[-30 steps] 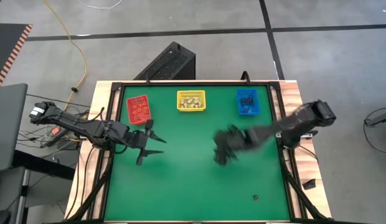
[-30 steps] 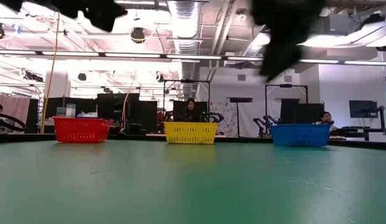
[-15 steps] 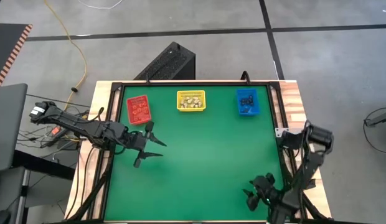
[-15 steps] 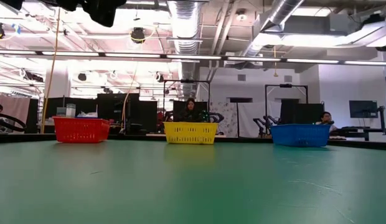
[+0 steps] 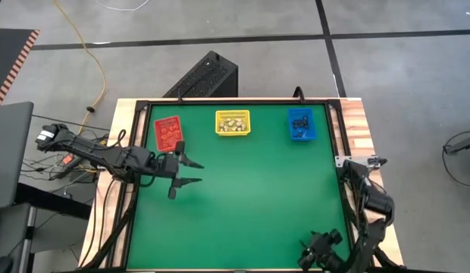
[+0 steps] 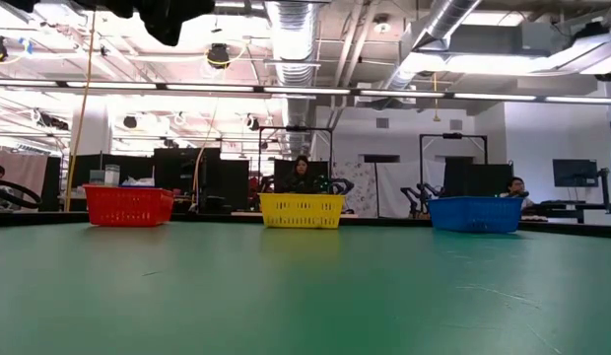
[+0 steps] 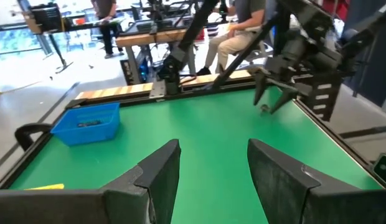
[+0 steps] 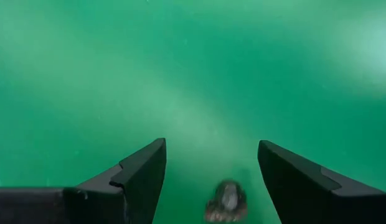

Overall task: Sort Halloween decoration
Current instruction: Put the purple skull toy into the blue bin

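One dark trinket [image 8: 226, 200] remains loose on the green bench [image 5: 242, 189], near its front right corner, lying between the spread fingers of the right tool [image 5: 318, 252]. The red bin [image 5: 168, 133], yellow bin [image 5: 233, 122] and blue bin [image 5: 301, 123] already hold pieces (sorting looks nearly complete). A second ago the right tool hung mid-bench. The left tool [image 5: 191, 172], fingers apart and empty, has barely shifted beside the red bin.

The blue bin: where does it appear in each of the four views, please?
High view: blue bin at the far right of the green mat.
Low view: right, at the far edge.
Left wrist view: left side.
Right wrist view: not in it.
Shared landmark: the green mat.
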Controlling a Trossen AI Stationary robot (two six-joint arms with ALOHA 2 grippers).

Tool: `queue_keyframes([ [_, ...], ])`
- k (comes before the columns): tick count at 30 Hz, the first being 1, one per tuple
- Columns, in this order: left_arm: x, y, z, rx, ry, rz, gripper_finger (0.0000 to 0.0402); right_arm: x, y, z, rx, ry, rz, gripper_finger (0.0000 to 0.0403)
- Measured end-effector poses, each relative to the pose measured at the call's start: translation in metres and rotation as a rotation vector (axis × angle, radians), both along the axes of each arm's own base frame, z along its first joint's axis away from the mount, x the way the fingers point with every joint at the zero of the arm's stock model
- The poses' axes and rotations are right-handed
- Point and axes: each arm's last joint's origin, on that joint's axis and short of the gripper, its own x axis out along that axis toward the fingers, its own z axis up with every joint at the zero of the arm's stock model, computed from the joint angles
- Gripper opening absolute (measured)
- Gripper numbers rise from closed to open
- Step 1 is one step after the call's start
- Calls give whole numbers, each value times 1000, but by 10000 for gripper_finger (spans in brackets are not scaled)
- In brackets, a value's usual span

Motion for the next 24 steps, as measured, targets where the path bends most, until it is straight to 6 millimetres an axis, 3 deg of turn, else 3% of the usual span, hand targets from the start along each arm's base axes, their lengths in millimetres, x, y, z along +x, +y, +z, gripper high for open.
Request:
queue_keyframes([
  [8, 1, 5, 0, -50, 3, 29, 177, 30, 22, -17, -6, 92, -118, 284],
  [15, 2, 9, 0, -72, 5, 53, 177, 49, 12, -24, -65, 64, -109, 247],
  [19, 2, 10, 0, -72, 4, 58, 177, 57, 0, -13, -147, 88, -50, 224],
  [24, 2, 10, 0, -66, 5, 56, 177, 59, -8, 31, -138, 50, 61, 206],
])
